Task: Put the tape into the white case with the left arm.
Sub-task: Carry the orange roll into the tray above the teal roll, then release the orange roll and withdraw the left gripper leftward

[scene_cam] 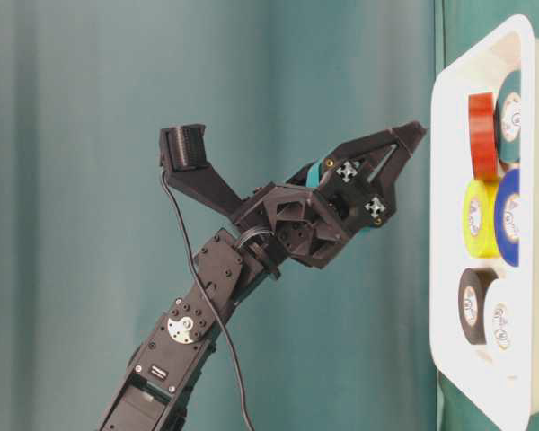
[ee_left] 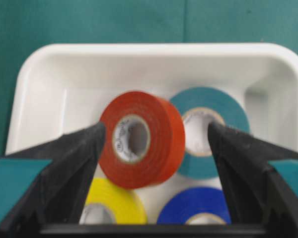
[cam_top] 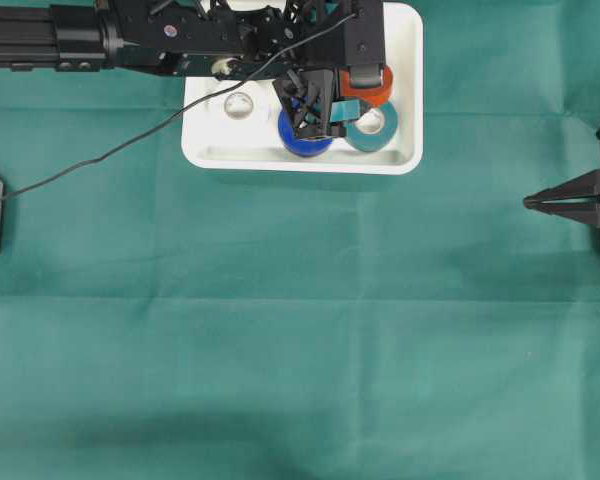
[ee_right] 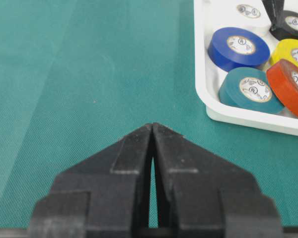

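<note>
L arm [scene_cam: 251,269], jaws near white case [scene_cam: 449,206], six rolls inside

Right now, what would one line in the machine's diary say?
left hand: open over white case | red tape: in case, tilted on edge, released | right hand: shut, away above cloth

Left arm [scene_cam: 251,269]: matte black links, boxy segments, small silver screws on the plates, one round silver disc fitting low on a joint. Thin black cable [scene_cam: 202,305] runs loosely along it and off the side. Ribbed black camera block on an angled bracket near the wrist. Left hand [scene_cam: 404,148]: two long pointed black fingers [ee_left: 64,168] with teal-blue strips, white cross-marked fasteners on the finger mounts. Right hand [ee_right: 153,130]: all black, two wedge-shaped fingers tapering to a point, no coloured strips.
</note>
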Controlling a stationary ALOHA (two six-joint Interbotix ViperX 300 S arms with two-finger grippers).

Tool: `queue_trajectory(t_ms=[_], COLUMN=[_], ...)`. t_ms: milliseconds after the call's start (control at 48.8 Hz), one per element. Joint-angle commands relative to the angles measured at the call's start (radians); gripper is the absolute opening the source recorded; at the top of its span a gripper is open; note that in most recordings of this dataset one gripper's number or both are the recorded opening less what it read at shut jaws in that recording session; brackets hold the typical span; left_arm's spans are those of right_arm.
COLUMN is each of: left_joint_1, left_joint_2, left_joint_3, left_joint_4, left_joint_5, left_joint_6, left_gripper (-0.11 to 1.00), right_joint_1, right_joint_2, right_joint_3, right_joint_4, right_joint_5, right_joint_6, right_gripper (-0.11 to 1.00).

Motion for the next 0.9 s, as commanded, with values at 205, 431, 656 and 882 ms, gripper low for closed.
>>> queue_trajectory(t_ms=[205, 431, 656, 882], left_joint_1=[-0.006, -0.021, -0.023, -0.023], left_joint_2=[-0.063, -0.153, -0.27, -0.422], left_joint_3=[0.018, 0.12, 0.256, 0.41], left_joint_4=[0.0, -0.002, -0.002, -0.002], left_joint_5=[-0.005, -0.003, -0.003, -0.023], left_joint_6=[-0.006, -0.011, -0.012, -0.008], left_gripper=[0.83, 0.83, 0.83, 0.81], right_joint_1=[-0.002, -0.002, -0.002, -0.002], right_joint_2=[0.008, 0.009, 0.009, 0.008], right_joint_3=[-0.012, -0.011, -0.012, -0.012], right_joint_4=[-0.002, -0.002, -0.002, -0.002], right_joint_5=[-0.008, -0.008, -0.008, -0.008], right_joint_6=[0.002, 0.002, 0.002, 0.002], right_gripper=[-0.1, -0.1, -0.1, -0.1])
